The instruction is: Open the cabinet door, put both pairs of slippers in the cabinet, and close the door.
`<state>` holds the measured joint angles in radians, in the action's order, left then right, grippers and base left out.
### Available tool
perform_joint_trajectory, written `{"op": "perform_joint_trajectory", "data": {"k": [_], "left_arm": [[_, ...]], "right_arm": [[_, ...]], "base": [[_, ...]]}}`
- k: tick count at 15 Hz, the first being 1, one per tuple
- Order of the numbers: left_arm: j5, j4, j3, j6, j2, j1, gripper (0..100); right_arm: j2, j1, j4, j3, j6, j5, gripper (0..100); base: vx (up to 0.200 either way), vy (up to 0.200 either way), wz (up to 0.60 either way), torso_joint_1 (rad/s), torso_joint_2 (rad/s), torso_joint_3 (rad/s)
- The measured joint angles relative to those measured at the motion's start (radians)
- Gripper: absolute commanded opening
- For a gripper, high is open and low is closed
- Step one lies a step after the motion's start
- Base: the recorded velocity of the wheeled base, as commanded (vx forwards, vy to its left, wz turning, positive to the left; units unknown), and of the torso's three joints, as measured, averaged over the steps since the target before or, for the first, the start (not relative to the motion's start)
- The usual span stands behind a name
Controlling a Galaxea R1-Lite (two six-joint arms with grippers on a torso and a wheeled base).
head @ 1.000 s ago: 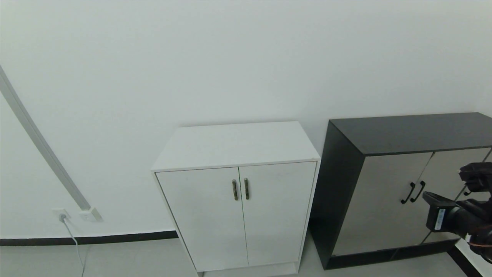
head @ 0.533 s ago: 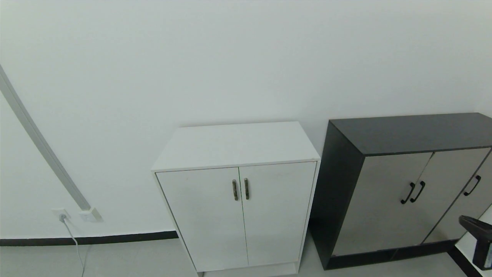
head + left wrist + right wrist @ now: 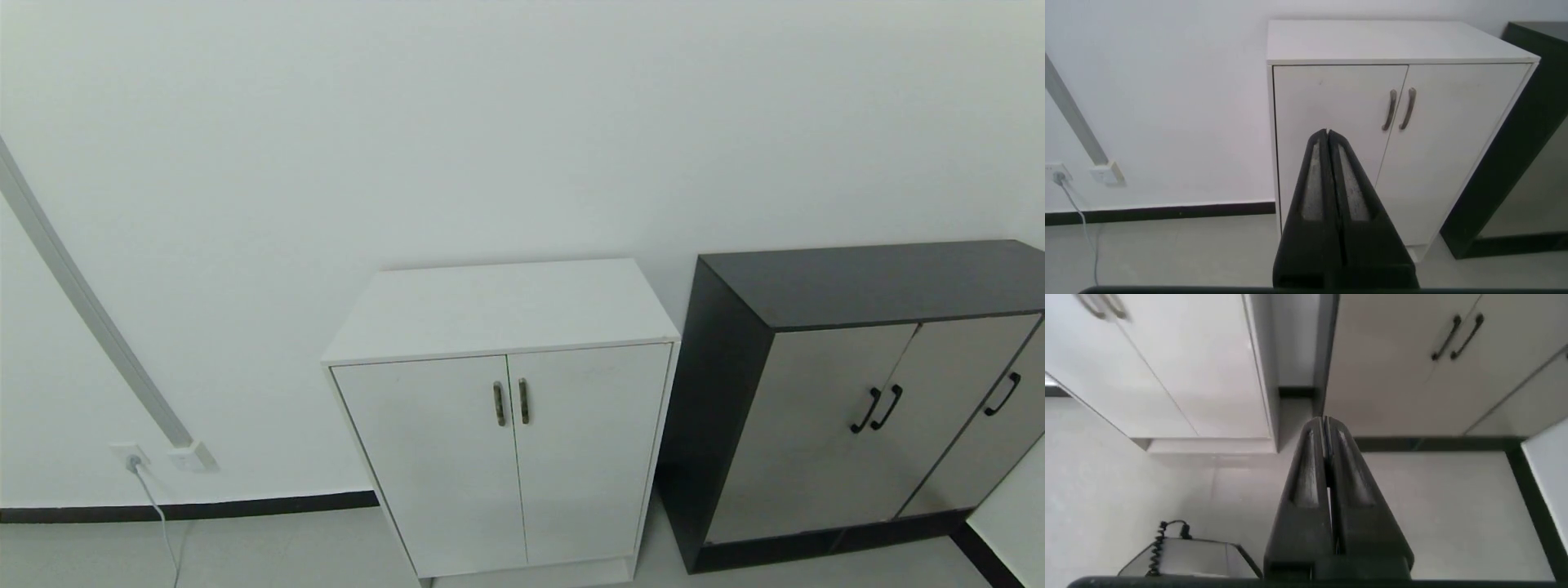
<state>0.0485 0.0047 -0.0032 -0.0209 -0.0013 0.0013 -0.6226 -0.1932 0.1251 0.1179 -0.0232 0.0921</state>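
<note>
As white cabinet (image 3: 433, 457) sits closed | black cabinet (image 3: 816, 441) beside | left hand (image 3: 1328, 136), right hand (image 3: 1327, 424) clenched

The right gripper (image 3: 1327, 423) has moved away from the black cabinet (image 3: 816, 425) front.

Two cabinets — white cabinet (image 3: 498, 310), black cabinet (image 3: 873, 282) — five door handles (image 3: 523, 400), one cable (image 3: 163, 523)

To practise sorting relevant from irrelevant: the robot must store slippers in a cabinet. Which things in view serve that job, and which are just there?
Job:
white cabinet, doors shut, probably the target
left gripper, shut
right gripper, shut

Just there:
black cabinet beside it, doors shut too
wall socket
cable
</note>
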Motion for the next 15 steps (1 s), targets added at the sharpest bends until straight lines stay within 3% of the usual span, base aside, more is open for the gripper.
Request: {"op": "perform_joint_trajectory", "data": {"k": [5,15], "left_arm": [[0.000,0.000,0.000,0.000,0.000,0.000,0],[0.001,0.000,0.000,-0.002,0.000,0.000,0]], "right_arm": [[0.090,-0.001,-0.007,-0.105,0.002,-0.028,0],[0.199,-0.012,-0.129,-0.117,0.036,-0.059,0]], "base": [[0.000,0.000,0.00,0.000,0.00,0.000],[0.000,0.000,0.00,0.000,0.00,0.000]]}}
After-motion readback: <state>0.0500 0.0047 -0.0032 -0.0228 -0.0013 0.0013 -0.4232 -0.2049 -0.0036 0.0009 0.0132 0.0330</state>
